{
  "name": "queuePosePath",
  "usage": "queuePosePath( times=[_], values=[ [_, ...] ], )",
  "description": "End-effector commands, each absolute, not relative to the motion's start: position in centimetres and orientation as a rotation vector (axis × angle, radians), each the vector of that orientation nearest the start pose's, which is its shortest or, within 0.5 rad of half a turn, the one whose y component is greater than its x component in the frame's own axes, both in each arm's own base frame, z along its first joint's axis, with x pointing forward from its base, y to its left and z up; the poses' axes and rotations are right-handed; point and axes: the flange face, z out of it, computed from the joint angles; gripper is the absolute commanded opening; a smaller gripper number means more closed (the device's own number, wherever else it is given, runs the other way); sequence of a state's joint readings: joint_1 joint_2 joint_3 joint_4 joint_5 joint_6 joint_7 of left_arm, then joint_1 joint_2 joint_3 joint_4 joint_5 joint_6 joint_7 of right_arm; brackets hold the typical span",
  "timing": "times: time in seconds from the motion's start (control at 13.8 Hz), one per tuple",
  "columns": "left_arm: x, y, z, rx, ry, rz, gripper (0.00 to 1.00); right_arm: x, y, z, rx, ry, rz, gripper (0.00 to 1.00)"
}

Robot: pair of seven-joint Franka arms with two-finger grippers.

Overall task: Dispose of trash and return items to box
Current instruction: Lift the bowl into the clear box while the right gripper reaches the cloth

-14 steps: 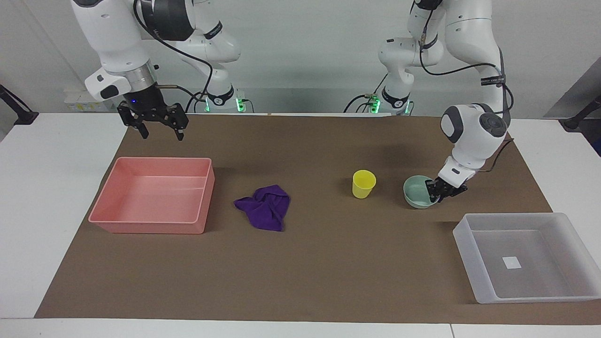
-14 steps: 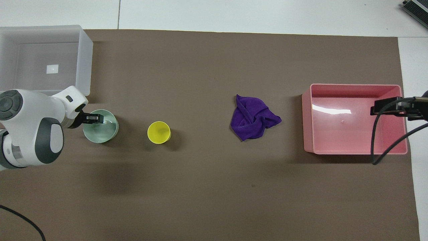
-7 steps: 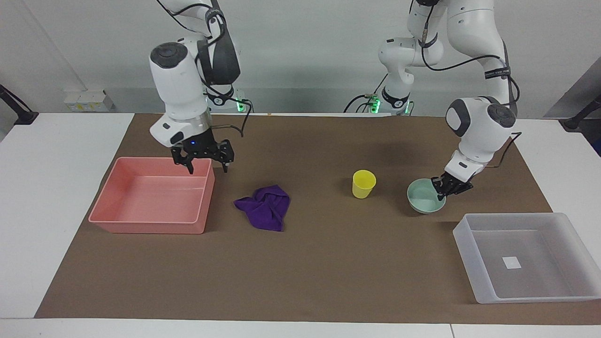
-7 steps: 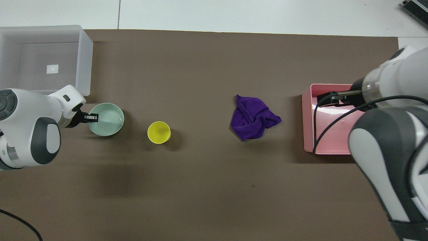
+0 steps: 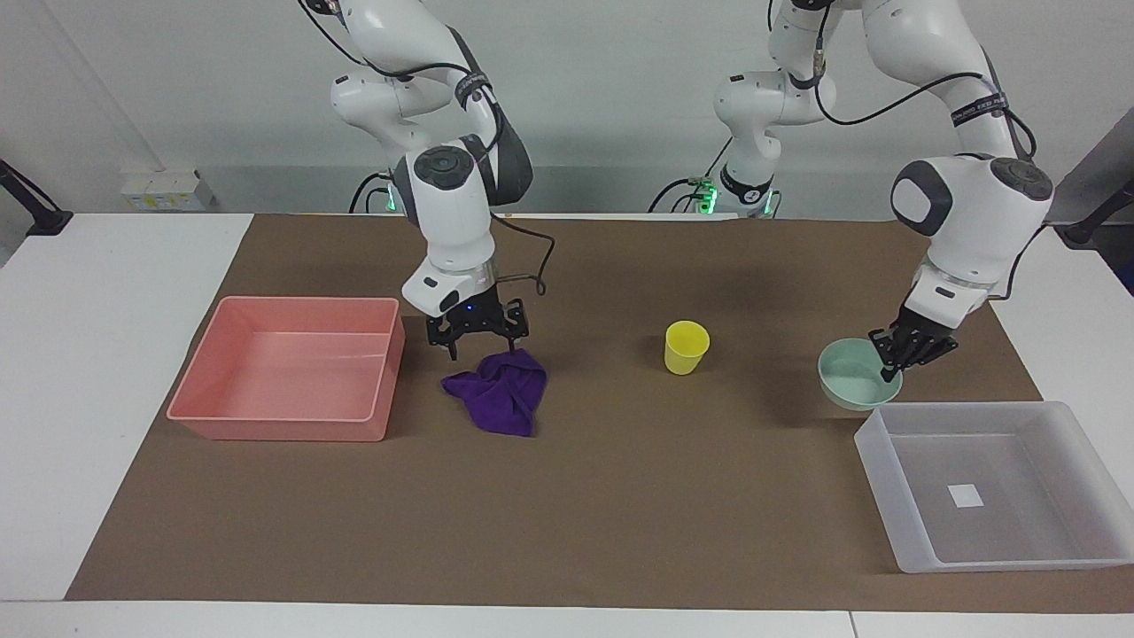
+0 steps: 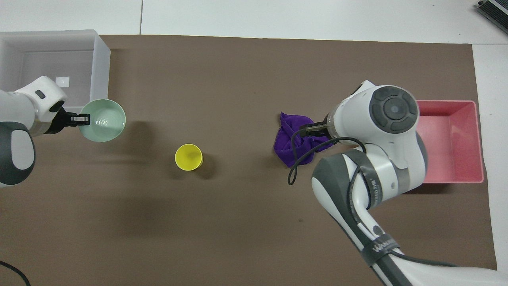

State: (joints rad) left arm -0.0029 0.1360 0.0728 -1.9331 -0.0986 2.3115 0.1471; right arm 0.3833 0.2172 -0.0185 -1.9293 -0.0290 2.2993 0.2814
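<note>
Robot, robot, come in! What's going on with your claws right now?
Left claw shut on mint bowl, lifted beside clear box. Right claw open over purple cloth. Yellow cup waiting. Nothing blocking.

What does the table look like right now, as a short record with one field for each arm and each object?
left gripper: shut on mint-green bowl, lifted near the clear box
right gripper: jaws open, just above purple cloth
yellow cup: upright on the mat, untouched, between cloth and bowl
clear box: nothing in it, at the left arm's end
pink tray: nothing in it, at the right arm's end
</note>
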Motion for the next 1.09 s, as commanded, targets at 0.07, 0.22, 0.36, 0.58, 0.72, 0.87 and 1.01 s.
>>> queuePosePath(
  times=[0.07, 0.22, 0.36, 0.58, 0.72, 0.87, 1.01],
  values=[
    [65.5, 7.1, 46.6, -3.139, -0.011, -0.481, 0.0, 58.7, 21.2, 34.4, -3.097, -0.292, -0.311, 1.0],
    [67.9, 9.5, 47.0, -3.129, -0.045, -0.465, 0.0, 58.4, 21.2, 30.2, -3.107, -0.309, -0.271, 1.0],
    [70.0, 11.6, 46.6, -3.118, -0.084, -0.48, 0.0, 57.9, 21.2, 30.2, -3.109, -0.338, -0.257, 1.0],
    [73.1, 15.1, 45.1, -3.107, -0.141, -0.501, 0.0, 57.8, 20.7, 28.7, -3.104, -0.345, -0.272, 1.0],
    [74.7, 16.6, 43.0, -3.11, -0.162, -0.524, 0.0, 57.6, 20.7, 28.8, -3.113, -0.328, -0.243, 0.07],
    [76.3, 17.6, 39.3, -3.132, -0.186, -0.538, 0.0, 57.7, 20.6, 29.5, -3.131, -0.284, -0.176, 0.0],
    [76.8, 17.2, 38.9, -3.125, -0.18, -0.586, 0.0, 57.9, 20.7, 31.1, -3.14, -0.228, -0.154, 0.0]
  ],
)
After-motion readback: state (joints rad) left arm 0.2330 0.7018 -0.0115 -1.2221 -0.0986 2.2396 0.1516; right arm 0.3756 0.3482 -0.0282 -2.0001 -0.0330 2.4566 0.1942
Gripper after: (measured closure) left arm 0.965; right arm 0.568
